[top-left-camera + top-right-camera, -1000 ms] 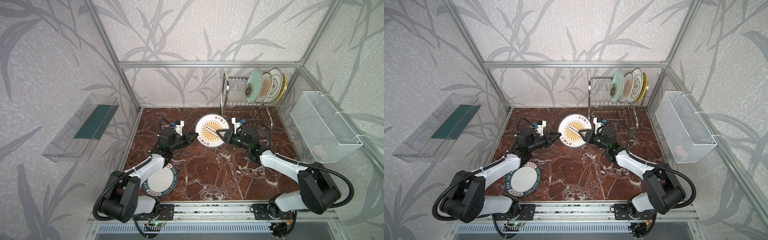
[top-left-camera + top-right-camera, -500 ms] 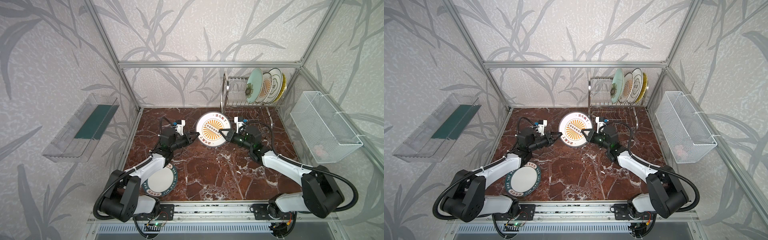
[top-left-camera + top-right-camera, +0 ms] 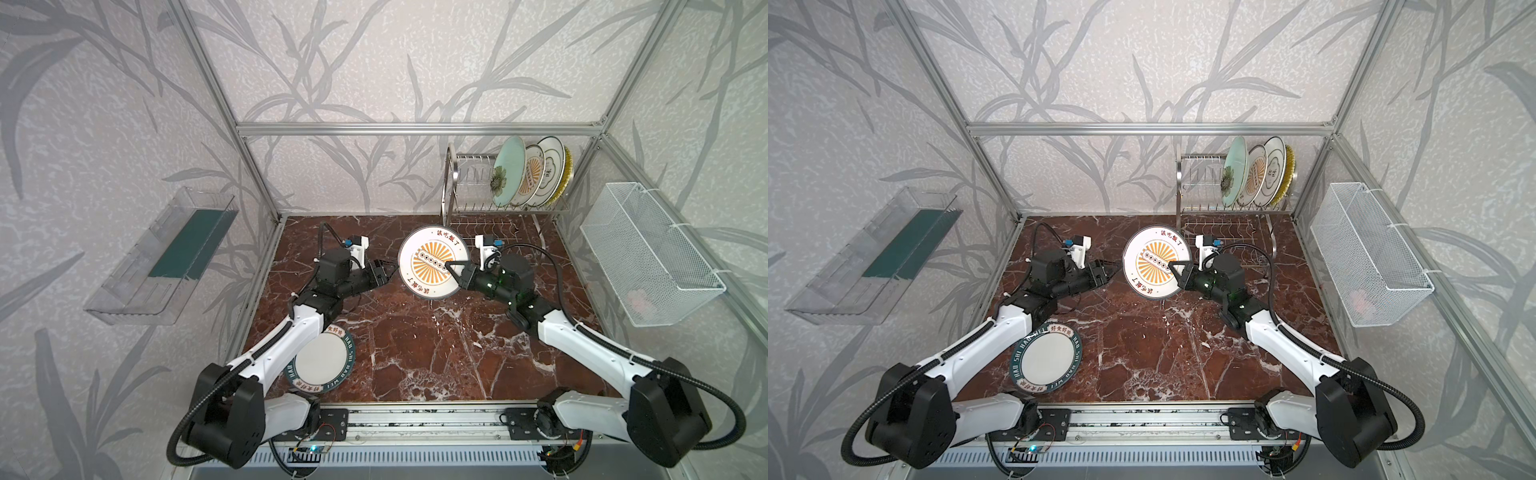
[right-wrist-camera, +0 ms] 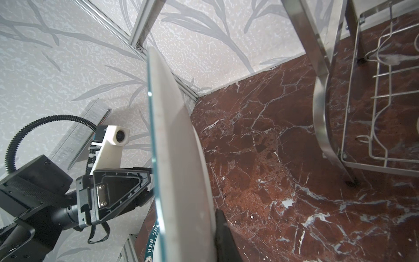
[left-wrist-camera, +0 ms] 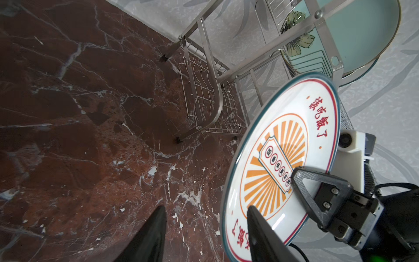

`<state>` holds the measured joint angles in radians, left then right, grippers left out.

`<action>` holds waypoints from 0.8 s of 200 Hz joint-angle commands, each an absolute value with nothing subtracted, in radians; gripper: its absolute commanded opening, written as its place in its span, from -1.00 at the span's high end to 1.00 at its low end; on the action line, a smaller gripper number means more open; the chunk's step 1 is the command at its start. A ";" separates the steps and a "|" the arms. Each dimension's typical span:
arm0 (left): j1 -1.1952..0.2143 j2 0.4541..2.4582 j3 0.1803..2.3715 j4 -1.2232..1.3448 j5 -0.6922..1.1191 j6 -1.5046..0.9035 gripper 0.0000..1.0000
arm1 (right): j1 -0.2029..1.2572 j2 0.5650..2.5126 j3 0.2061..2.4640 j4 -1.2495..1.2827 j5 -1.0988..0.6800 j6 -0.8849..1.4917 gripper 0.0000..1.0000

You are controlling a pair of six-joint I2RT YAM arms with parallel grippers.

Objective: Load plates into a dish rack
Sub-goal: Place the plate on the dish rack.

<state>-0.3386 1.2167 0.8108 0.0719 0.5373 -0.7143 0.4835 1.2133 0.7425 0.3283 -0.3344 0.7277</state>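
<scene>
A white plate with an orange sunburst [image 3: 430, 259] [image 3: 1154, 262] stands nearly upright above the middle of the marble table. My right gripper [image 3: 453, 268] [image 3: 1174, 267] is shut on its right rim, one finger [image 5: 303, 181] lying across its face. My left gripper [image 3: 388, 270] [image 5: 206, 211] is open; its jaws straddle the plate's left rim without pressing it. A teal-lettered plate [image 3: 322, 357] [image 3: 1045, 359] lies flat beside the left arm. At the back right, the dish rack [image 3: 469, 183] [image 3: 1200, 174] holds several plates upright, the pale green one [image 3: 509, 170] nearest the free slots.
A white mesh basket [image 3: 648, 253] hangs on the right wall and a clear plastic tray [image 3: 166, 253] on the left wall. The rack's lower wire tier [image 3: 486, 228] sits just behind the held plate. Aluminium frame posts bound the table.
My left gripper has opened and let go of the sunburst plate's rim. The right gripper closed on the opposite rim and now carries the plate alone, shifted slightly right.
</scene>
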 commanded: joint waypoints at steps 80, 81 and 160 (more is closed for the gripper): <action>-0.338 1.072 1.030 -0.397 0.357 -0.381 -0.16 | 0.477 0.989 0.905 0.013 -0.251 0.468 1.00; -0.338 1.071 1.031 -0.397 0.355 -0.379 -0.16 | 0.477 0.988 0.906 0.011 -0.250 0.467 1.00; -0.328 1.037 0.996 -0.366 0.356 -0.365 -0.16 | 0.400 0.951 1.065 -0.112 -0.260 0.377 1.00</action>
<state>-0.3321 1.0573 1.0080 -0.3458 0.3672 -0.3950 0.4324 0.9783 0.9836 -0.1085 -0.2466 0.4210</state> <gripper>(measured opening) 0.580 0.123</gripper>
